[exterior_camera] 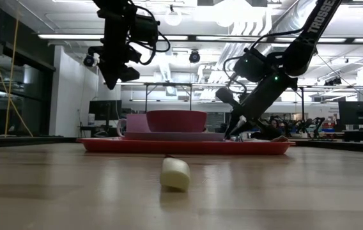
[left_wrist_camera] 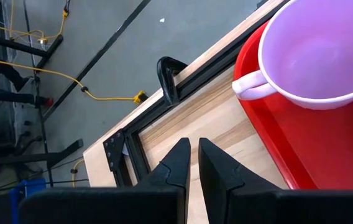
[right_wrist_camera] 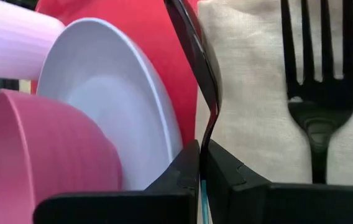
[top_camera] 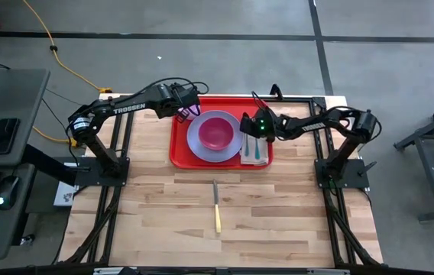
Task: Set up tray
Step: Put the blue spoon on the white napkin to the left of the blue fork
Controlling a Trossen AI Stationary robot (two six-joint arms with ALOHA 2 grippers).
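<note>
Over napkin (right_wrist_camera: 257, 74), right jaws clamping spoon (right_wrist_camera: 198, 56)

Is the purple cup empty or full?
Empty. The left wrist view looks into the cup on the tray, showing only its bare pale inside.

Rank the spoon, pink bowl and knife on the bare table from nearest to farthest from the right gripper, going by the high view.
1. Spoon: pinched in the right gripper, over the napkin on the tray's right end.
2. Pink bowl: on the lavender plate, mid-tray.
3. Knife: off the tray, on bare wood toward the front edge.
</note>
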